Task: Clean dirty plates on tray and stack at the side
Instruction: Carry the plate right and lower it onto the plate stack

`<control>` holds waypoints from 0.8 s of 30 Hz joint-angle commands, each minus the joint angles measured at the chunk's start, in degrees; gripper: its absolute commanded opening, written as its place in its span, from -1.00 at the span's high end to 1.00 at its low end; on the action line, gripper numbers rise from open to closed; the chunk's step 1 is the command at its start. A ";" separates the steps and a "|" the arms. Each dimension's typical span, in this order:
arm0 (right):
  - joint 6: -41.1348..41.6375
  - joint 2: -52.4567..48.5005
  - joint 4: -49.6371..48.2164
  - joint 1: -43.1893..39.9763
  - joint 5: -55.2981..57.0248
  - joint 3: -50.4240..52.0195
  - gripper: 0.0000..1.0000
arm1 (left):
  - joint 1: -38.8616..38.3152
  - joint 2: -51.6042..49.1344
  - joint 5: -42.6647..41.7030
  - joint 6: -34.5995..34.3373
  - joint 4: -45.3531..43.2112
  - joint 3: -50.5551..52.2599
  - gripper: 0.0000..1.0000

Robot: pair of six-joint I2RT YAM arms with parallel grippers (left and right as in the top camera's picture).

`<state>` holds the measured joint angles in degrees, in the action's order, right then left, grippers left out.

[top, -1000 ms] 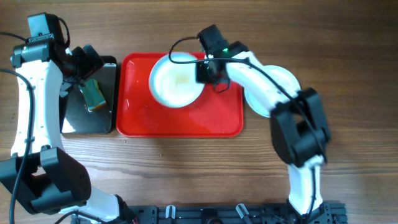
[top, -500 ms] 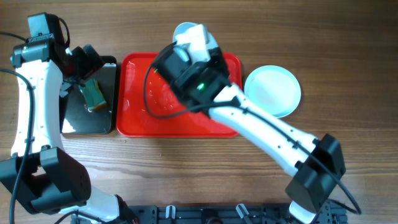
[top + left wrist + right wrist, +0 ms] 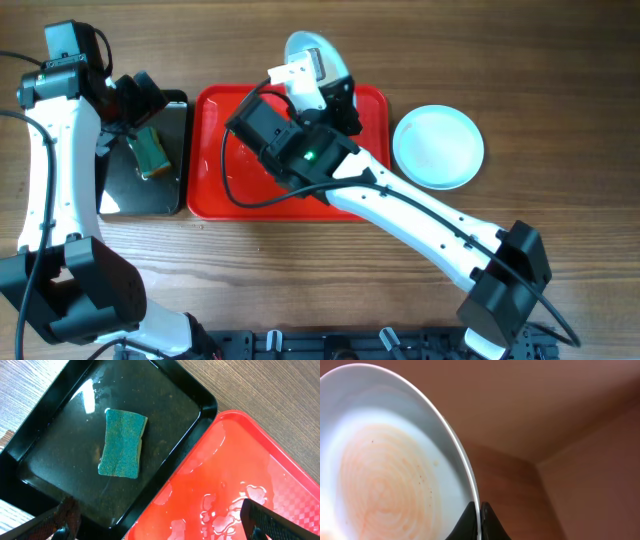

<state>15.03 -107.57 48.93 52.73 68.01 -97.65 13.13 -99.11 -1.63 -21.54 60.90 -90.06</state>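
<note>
Plate (image 3: 395, 460) lifted past tray (image 3: 205, 190) edge, right jaws gripping rim, left jaws spread empty

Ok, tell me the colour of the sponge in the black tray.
Teal-green sponge, best in left wrist view.

arms (image 3: 430, 225): white links, black joints | cable (image 3: 223, 166): thin, black | right-arm LED (image 3: 309, 156): green | fingers (image 3: 468, 519): black

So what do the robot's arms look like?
Both arms are smooth white tubes with chunky black joints. The right arm has a tiny green light on a black joint and a thin black cable looping beside it. The left arm looks much the same. The fingers are black.
</note>
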 commanded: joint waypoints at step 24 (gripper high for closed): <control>2.19 0.33 11.04 -58.45 -79.45 14.47 0.91 | -0.15 -0.04 -0.72 0.09 0.02 -0.28 -1.00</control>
<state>17.23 -107.55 62.08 -0.30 -9.96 -88.47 13.13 -99.11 -1.63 -21.54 60.93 -90.06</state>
